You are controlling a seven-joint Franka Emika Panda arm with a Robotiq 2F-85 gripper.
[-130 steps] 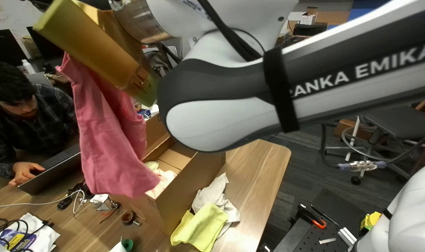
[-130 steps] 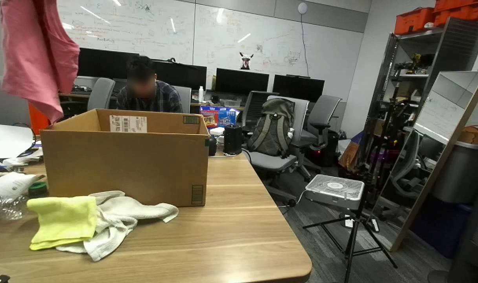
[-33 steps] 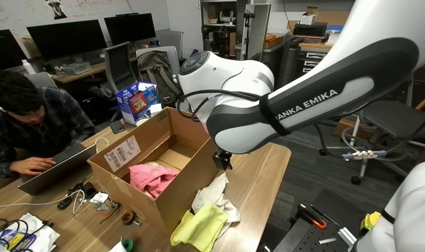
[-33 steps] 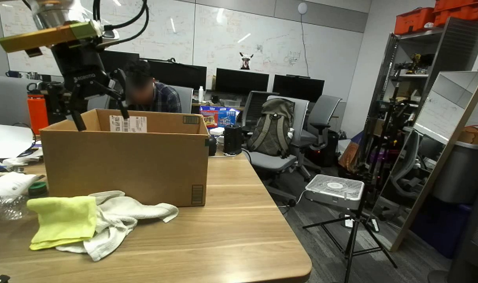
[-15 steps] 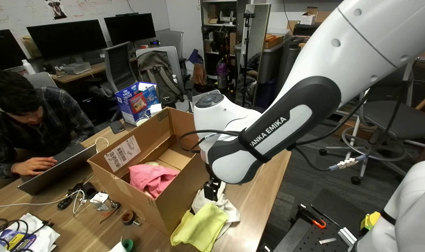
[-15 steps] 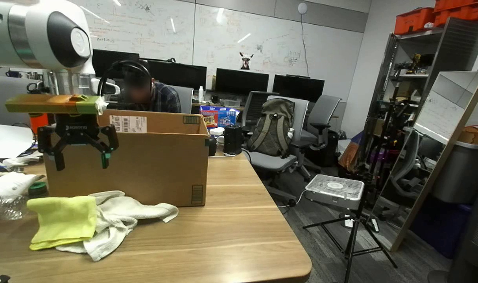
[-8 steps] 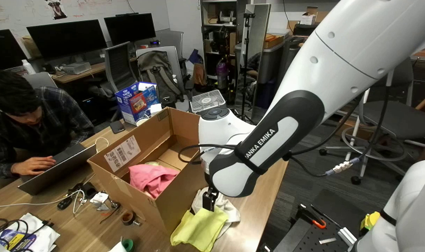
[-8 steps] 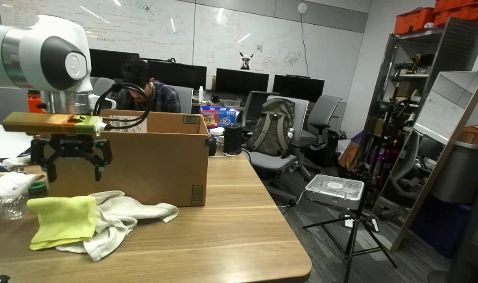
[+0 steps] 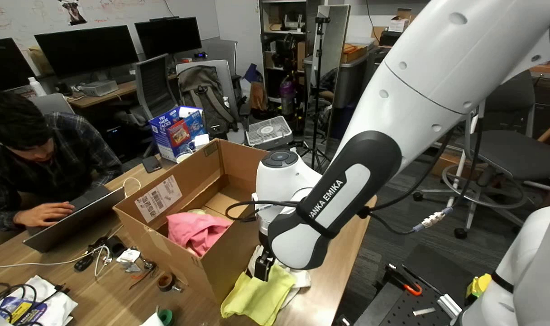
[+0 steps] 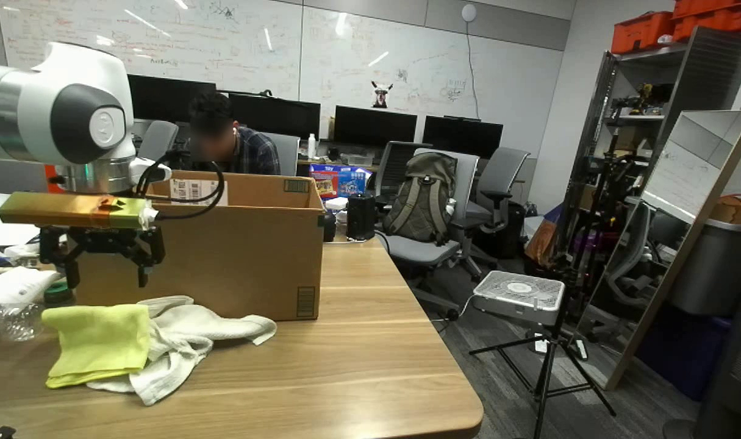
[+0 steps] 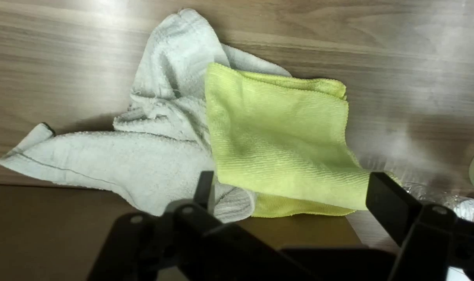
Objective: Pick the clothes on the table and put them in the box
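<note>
The gripper (image 10: 108, 278) points down, its jaws spread wide apart, the tips in the air just above the yellow cloth (image 10: 99, 338). In an exterior view the arm (image 10: 35, 116) extends from the gripper toward eleven o'clock.

That cloth lies folded on the table (image 10: 370, 360) at six o'clock; the wrist view shows it between the spread jaws, reaching past them toward twelve. The white cloth (image 10: 187, 332) lies rumpled at the yellow one's three o'clock in an exterior view, partly under it; in the wrist view it is at nine.

The box (image 10: 248, 262) stands upright, top open, behind the gripper in an exterior view, its middle toward two o'clock; both cloths lie just beside its near wall. Inside it, in an exterior view, the pink cloth (image 9: 195, 231) is bunched toward the seven o'clock end, with pale fabric (image 9: 197, 211) peeping out at its twelve. A white label (image 9: 158, 199) is on the inner wall, at the pink cloth's ten.

Farther out, reckoned from the box in an exterior view, a laptop (image 9: 75, 225) is at nine o'clock with a man (image 9: 82, 140) bent over it, a blue carton (image 9: 177, 131) at eleven, a brown roll (image 9: 165, 283) at seven. In an exterior view a backpack (image 10: 428, 195) sits on a chair (image 10: 416, 250) between two and three.
</note>
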